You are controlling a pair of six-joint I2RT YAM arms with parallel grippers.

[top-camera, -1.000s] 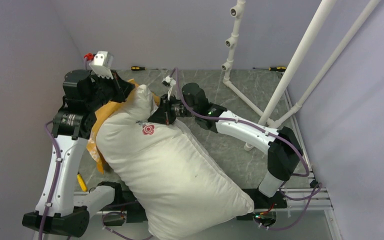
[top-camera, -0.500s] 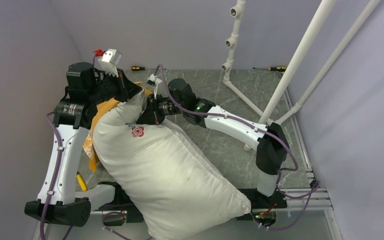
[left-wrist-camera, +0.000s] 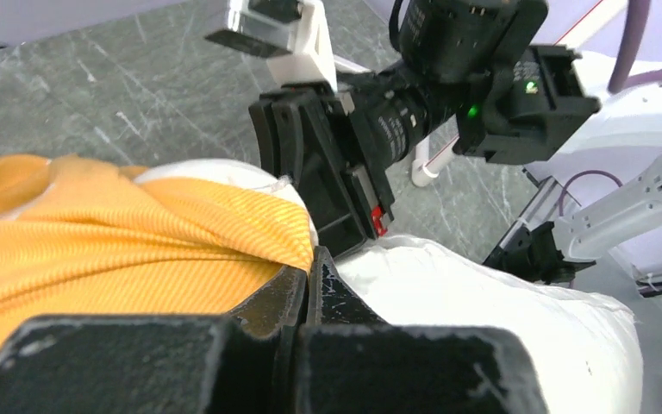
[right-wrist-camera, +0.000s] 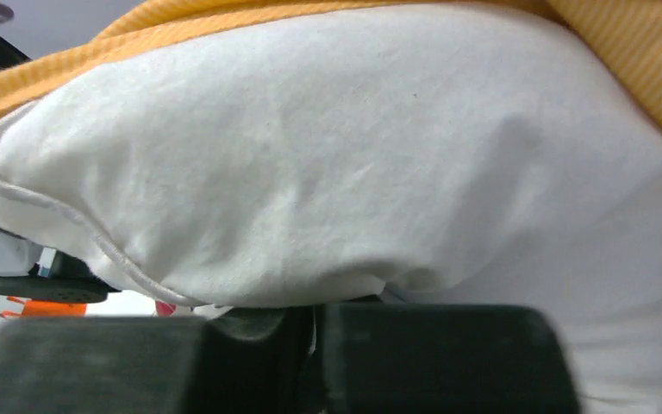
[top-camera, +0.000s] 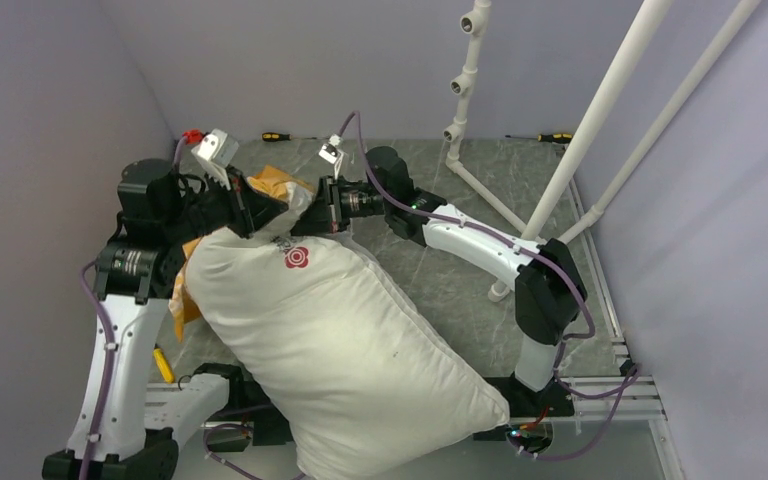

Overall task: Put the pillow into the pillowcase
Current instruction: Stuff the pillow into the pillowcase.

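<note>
Grey marbled bench (top-camera: 460, 290) carries a plump white pillow (top-camera: 340, 340) lying diagonally, its far end just entering the orange pillowcase (top-camera: 278, 185). The left gripper (left-wrist-camera: 306, 276) pinches the case's hem. The right gripper (top-camera: 318, 210), pressed together, sits at the pillow's far corner. Stretching the mouth wide should ease drawing the fabric down.

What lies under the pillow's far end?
Orange pillowcase fabric shows along the pillow's left edge and over its far corner, pinched by the left gripper. How far it runs beneath is hidden.
</note>
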